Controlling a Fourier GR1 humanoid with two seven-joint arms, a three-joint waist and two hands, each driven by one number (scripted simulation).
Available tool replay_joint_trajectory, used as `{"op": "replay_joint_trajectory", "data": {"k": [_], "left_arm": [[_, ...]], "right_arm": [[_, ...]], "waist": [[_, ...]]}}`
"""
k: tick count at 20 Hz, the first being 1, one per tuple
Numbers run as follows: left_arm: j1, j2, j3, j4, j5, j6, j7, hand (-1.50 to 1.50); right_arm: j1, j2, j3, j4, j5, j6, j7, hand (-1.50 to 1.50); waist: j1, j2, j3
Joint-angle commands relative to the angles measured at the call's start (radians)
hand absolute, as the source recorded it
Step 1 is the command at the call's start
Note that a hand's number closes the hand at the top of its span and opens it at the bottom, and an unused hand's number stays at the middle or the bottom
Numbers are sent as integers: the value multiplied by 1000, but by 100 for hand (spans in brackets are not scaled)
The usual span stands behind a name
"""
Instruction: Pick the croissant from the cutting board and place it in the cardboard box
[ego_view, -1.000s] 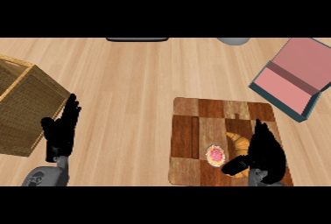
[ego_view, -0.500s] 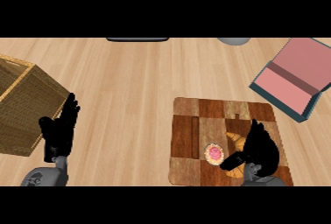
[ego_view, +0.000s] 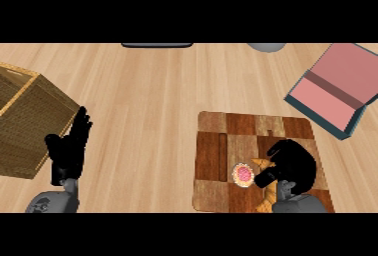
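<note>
The right hand (ego_view: 289, 162) is hunching over the croissant (ego_view: 263, 186), its fingers curling down round the pastry so that most of it is hiding beneath the black palm. Only tan ends are showing: a bit at the hand's near-left edge and a strip running down toward the wrist. From those, the croissant's long axis is seeming to run roughly along the forearm, toward and away from the robot, though the covered middle is making that a judgement only. Whether it is lifting off the board (ego_view: 221, 150) cannot be told.

Just left of the fingers, touching or nearly touching the pastry, a small pink-topped donut (ego_view: 242, 174) is lying on the board, and it is looking at risk of being nudged as the hand rises.

The box (ego_view: 29, 125) is standing well apart, at the upper right of the counter (ego_view: 162, 85), beyond the right hand, while the left hand is resting with fingers straight beside the woven basket's near wall. So the carry is needing to go away and to the right, and the right hand is the one placed to do it.

The pink-lined box (ego_view: 341, 85) is lying open at upper right.
</note>
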Motion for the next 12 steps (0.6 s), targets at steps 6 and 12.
{"op": "replay_joint_trajectory", "data": {"k": [6,12], "left_arm": [[13,-35,-3,25,-35,-2,-31,0],[-4,-17,11,-53,-19,-11,39,0]], "right_arm": [[-70,10,89,79,27,27,-117,150],[-209,16,160,124,-8,117,-222,150]], "waist": [[10,3,2],[9,1,2]]}}
